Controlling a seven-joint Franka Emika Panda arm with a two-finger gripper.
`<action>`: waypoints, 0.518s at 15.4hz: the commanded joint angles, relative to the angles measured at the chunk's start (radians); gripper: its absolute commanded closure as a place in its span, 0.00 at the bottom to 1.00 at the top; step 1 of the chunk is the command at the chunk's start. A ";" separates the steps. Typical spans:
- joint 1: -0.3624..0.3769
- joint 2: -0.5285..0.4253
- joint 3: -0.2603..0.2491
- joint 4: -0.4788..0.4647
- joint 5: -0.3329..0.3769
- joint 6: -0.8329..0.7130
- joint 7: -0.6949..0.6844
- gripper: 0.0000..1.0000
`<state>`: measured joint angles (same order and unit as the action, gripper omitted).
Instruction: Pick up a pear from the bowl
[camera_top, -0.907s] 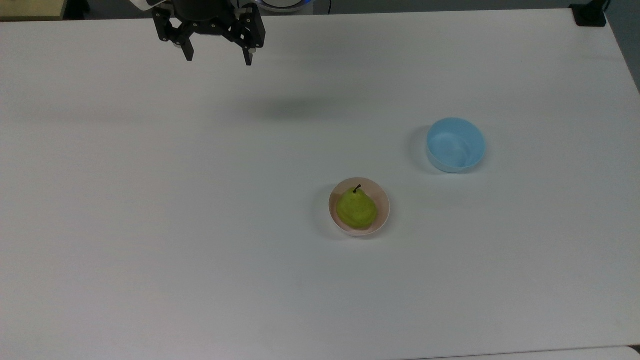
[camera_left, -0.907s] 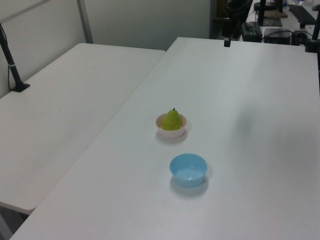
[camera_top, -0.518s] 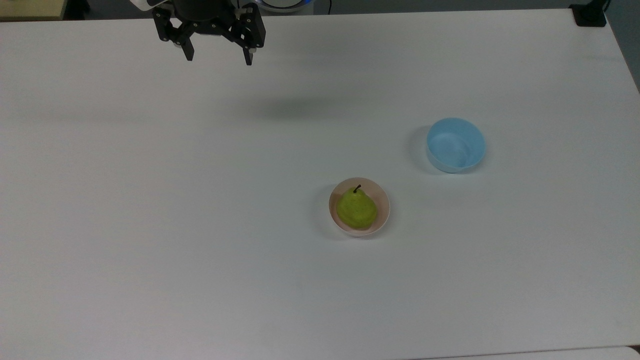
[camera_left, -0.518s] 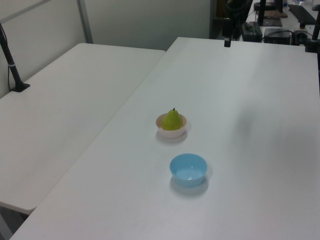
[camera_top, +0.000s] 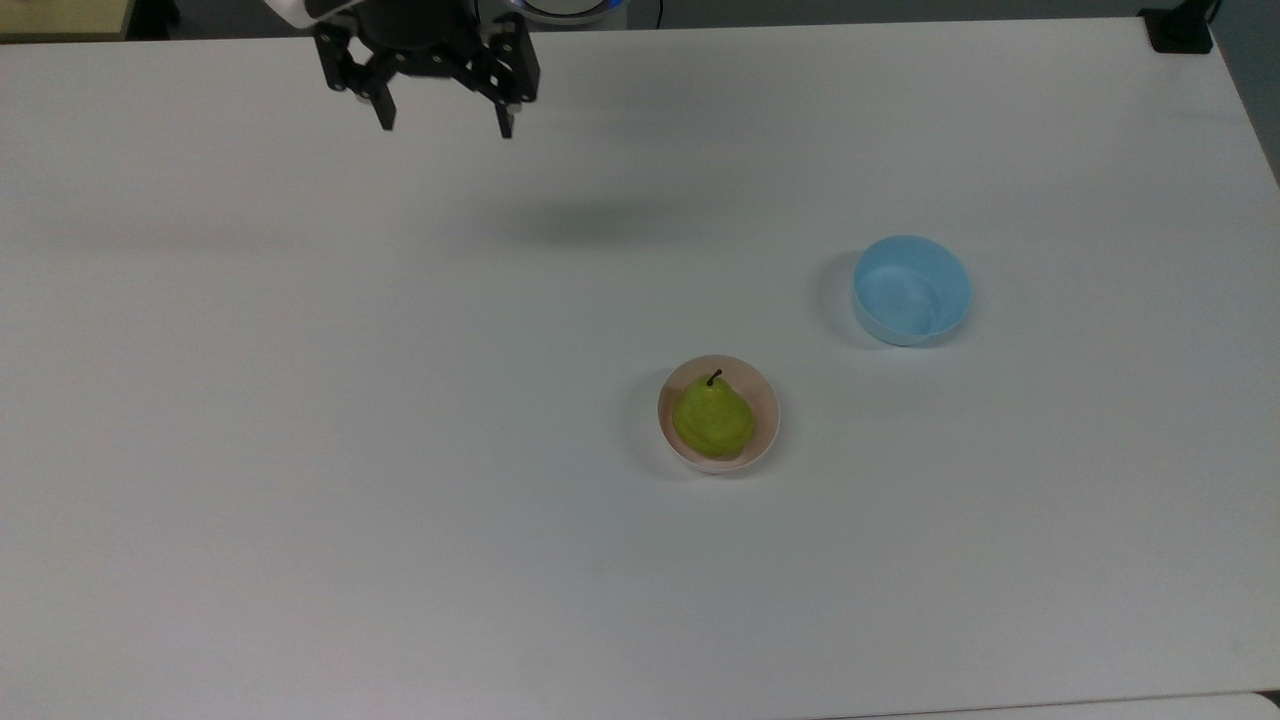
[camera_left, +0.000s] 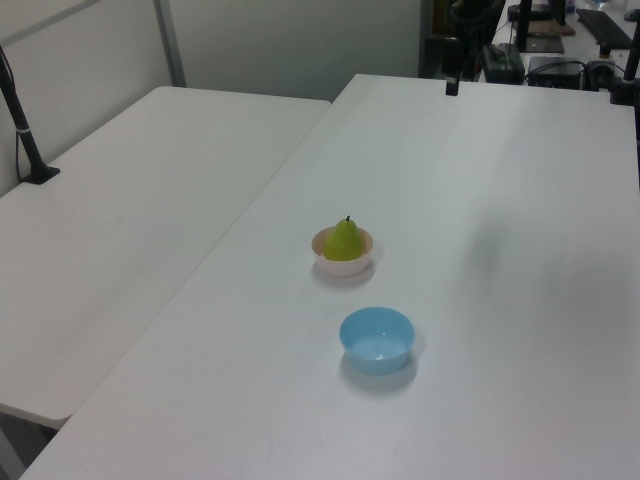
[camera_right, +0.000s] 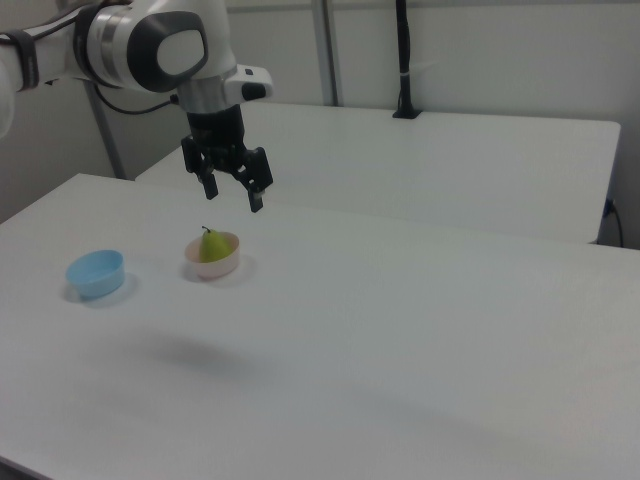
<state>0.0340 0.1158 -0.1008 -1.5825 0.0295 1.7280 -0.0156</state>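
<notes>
The right view shows the white, rounded arm (camera_right: 150, 45) carrying the black gripper (camera_right: 233, 197) high above the tabletop (camera_right: 400, 330), a height the top view flattens. In the top view the gripper (camera_top: 445, 127) sits near 11 o'clock, its jaws spread and empty, and since the earlier frames it has crept slightly toward 5 o'clock. The speckled yellow-green pear (camera_top: 713, 420) stands upright, stem up, inside the smooth pale pink bowl (camera_top: 767, 405), well apart from the gripper. The light blue bowl (camera_top: 911, 290) lies at the pink one's 2 o'clock.
</notes>
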 joint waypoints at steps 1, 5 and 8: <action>0.087 0.080 -0.008 0.059 0.044 0.047 0.002 0.00; 0.214 0.201 -0.026 0.113 0.096 0.202 0.058 0.00; 0.279 0.306 -0.020 0.113 0.089 0.387 0.158 0.00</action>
<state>0.2527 0.3269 -0.1029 -1.4996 0.1097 1.9971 0.0781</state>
